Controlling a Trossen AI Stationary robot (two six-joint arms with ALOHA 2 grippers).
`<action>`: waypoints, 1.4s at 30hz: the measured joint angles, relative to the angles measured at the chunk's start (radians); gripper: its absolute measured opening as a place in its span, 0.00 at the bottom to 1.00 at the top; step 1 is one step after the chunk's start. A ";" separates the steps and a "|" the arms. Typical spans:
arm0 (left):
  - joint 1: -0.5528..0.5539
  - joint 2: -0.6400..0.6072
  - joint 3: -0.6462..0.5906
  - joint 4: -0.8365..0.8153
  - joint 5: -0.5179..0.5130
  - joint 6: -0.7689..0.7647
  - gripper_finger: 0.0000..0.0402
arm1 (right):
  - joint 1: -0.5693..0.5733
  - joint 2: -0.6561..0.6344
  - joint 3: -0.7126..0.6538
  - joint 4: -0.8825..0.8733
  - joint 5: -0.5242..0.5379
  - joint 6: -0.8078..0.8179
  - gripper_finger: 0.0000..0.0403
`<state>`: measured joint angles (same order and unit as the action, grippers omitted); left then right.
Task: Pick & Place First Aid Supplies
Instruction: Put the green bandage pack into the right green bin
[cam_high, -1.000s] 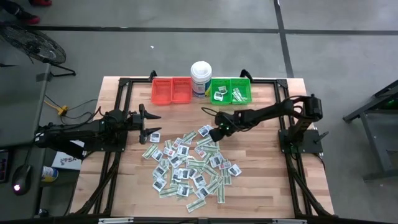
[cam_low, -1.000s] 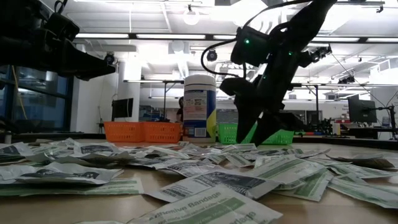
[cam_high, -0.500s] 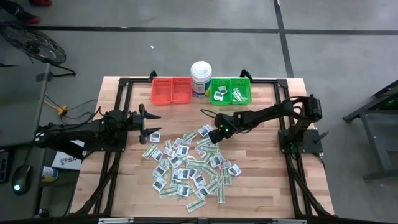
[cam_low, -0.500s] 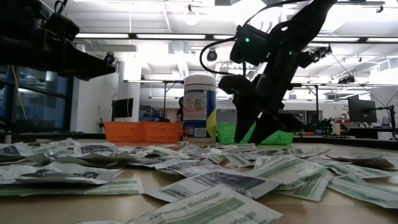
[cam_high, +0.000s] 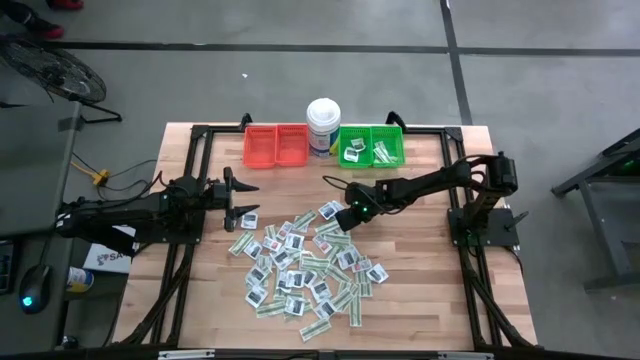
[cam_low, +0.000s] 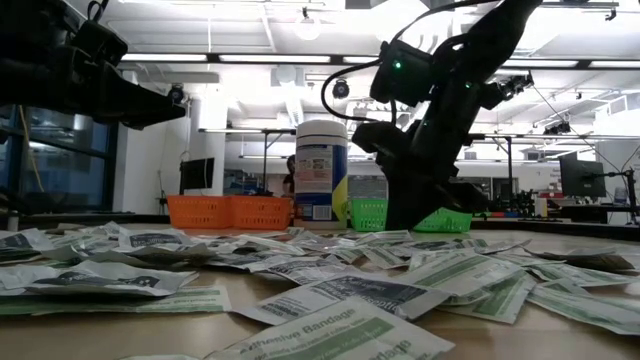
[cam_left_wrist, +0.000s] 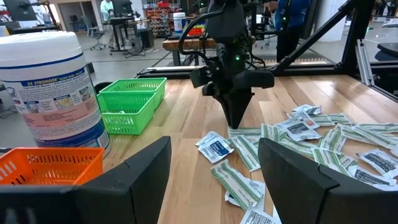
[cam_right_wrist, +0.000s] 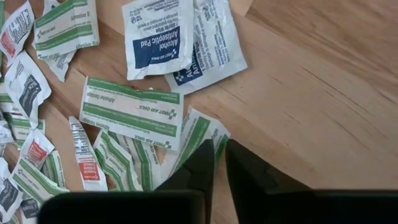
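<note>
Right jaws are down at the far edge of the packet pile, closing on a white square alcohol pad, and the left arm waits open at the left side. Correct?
Not quite. The right wrist view shows the right gripper closing on a green-and-white bandage strip; the alcohol pads lie untouched beyond it. The left gripper does wait open.

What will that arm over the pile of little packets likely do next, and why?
Probably lift straight up. The right gripper is down at the pile's edge, fingers nearly closed on a green-striped bandage strip, and the green bin already holds packets.
</note>
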<state>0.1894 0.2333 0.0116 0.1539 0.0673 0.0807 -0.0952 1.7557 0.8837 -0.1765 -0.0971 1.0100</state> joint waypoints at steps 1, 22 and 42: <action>0.000 0.000 0.000 0.000 0.000 0.000 0.59 | 0.000 0.000 0.000 0.000 0.000 0.000 0.05; 0.000 0.000 0.000 0.000 0.000 0.000 0.59 | 0.000 -0.098 0.014 -0.017 0.040 -0.002 0.00; 0.000 0.000 0.000 0.000 0.000 0.000 0.59 | -0.073 -0.299 -0.033 -0.117 0.042 -0.049 0.00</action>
<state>0.1890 0.2337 0.0116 0.1539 0.0673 0.0807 -0.1678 1.4565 0.8511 -0.2936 -0.0551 0.9606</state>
